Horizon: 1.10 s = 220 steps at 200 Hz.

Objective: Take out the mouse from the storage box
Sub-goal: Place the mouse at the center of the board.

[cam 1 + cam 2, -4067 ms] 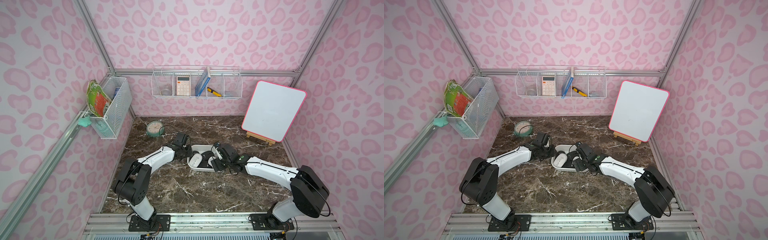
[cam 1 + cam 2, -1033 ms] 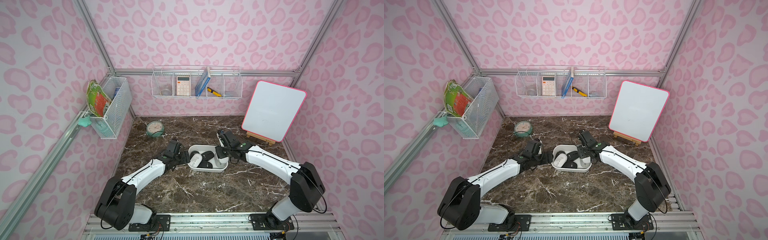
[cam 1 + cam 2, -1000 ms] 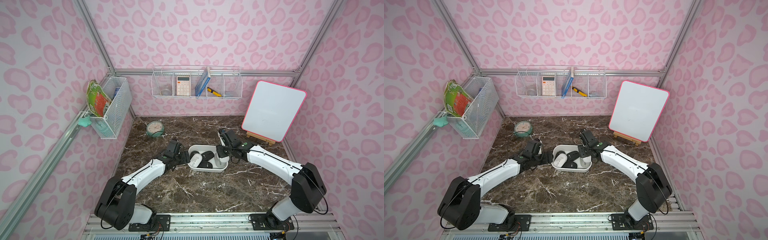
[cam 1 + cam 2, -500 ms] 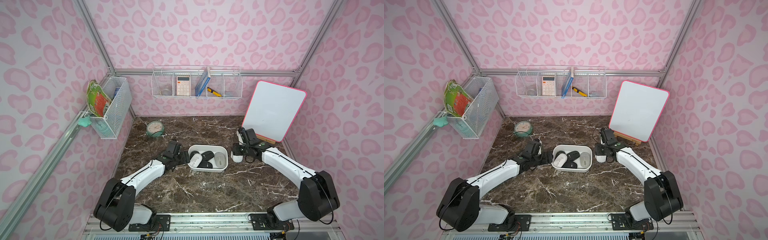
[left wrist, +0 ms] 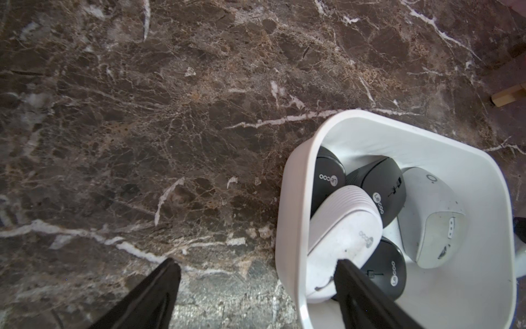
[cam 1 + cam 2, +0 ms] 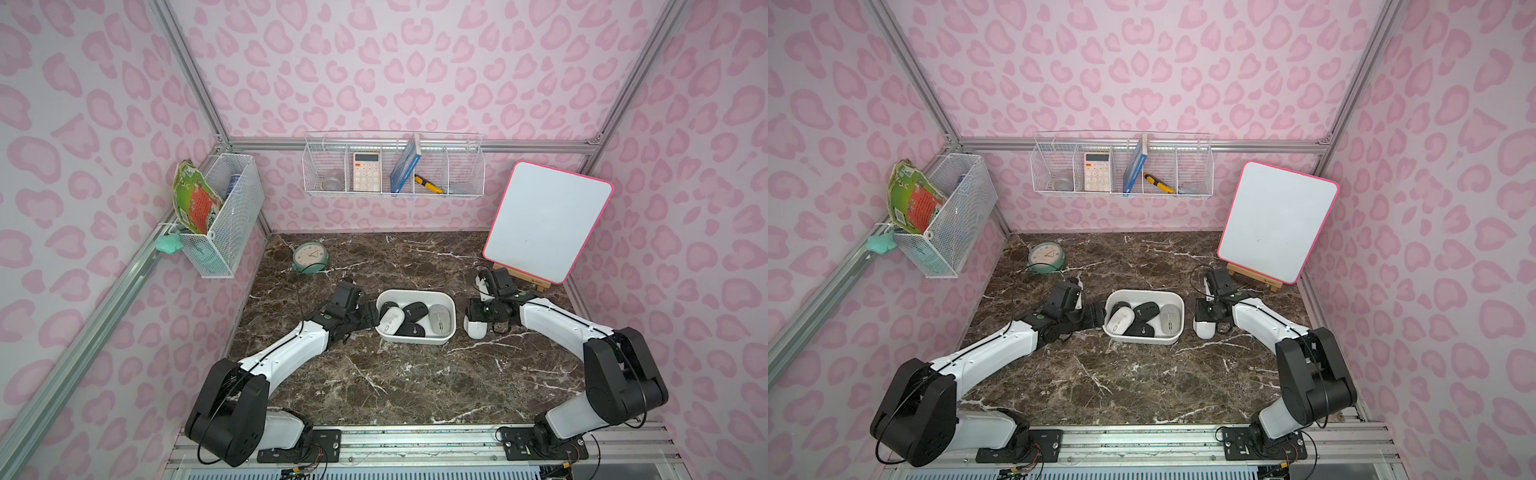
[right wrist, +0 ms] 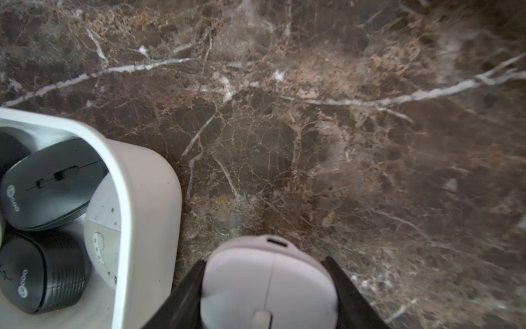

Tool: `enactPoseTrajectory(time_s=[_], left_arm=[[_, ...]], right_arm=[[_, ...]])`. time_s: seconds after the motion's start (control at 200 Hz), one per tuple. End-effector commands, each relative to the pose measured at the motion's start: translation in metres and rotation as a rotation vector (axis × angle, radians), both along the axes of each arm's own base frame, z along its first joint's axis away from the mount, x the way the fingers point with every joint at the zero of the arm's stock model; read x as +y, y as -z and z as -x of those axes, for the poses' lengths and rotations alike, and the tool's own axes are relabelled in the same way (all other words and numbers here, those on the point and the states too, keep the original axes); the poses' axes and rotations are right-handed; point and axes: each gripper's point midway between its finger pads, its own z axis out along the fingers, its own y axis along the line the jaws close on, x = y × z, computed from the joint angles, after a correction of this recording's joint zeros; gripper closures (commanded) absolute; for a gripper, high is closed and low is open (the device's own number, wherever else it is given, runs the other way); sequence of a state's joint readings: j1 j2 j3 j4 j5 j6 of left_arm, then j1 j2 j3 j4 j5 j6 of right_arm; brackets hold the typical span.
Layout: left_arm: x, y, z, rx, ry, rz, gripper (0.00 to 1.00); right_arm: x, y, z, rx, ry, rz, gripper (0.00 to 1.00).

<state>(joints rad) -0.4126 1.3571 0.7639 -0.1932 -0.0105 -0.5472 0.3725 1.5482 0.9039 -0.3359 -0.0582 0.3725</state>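
Here, the right gripper (image 7: 266, 265) pinches a white mouse (image 7: 267, 287) just outside the box (image 7: 148, 199), toward the table's (image 6: 415, 374) right edge. The left gripper (image 5: 257, 263), jaws spread, straddles the box's opposite wall; five mice (image 5: 432, 216) lie inside.

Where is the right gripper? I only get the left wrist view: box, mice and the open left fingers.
Observer: Right of the box. The right gripper is shut on a white mouse, outside the box.
Operator: Does that mouse touch the box?
Observer: No. In both top views, table shows between them.
Operator: What stands behind that arm?
Observer: A whiteboard on a small easel, apart from the gripper.
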Motion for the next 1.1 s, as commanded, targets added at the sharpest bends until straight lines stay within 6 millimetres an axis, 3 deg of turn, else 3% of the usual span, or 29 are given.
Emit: enactPoseTrajectory(time_s=[0.0,0.285,0.445,0.55,0.735,0.935,1.095], left_arm=[[-0.002,-0.007,-0.002,-0.033,0.013,0.016,0.1],[-0.004,-0.01,-0.001,-0.041,0.027,0.022,0.1],[-0.002,-0.012,-0.001,-0.036,0.019,0.011,0.11],[-0.005,-0.015,-0.002,-0.024,0.028,0.013,0.12],[-0.018,-0.025,0.002,0.001,0.086,0.009,0.12],[-0.045,-0.035,0.011,0.024,0.186,-0.097,0.13],[-0.061,-0.034,0.013,0.035,0.244,-0.205,0.14]], right_arm=[[0.005,0.002,-0.003,0.002,0.005,-0.035,0.6],[0.005,0.017,-0.003,0.03,0.015,-0.025,0.51],[0.005,0.01,-0.006,0.005,0.018,-0.021,0.3],[0.003,0.005,-0.005,-0.012,0.02,-0.015,0.23],[0.003,-0.008,-0.005,-0.061,0.016,-0.007,0.21],[0.011,-0.043,0.0,-0.212,-0.019,-0.027,0.2],[0.005,-0.059,0.005,-0.34,0.021,-0.054,0.2]])
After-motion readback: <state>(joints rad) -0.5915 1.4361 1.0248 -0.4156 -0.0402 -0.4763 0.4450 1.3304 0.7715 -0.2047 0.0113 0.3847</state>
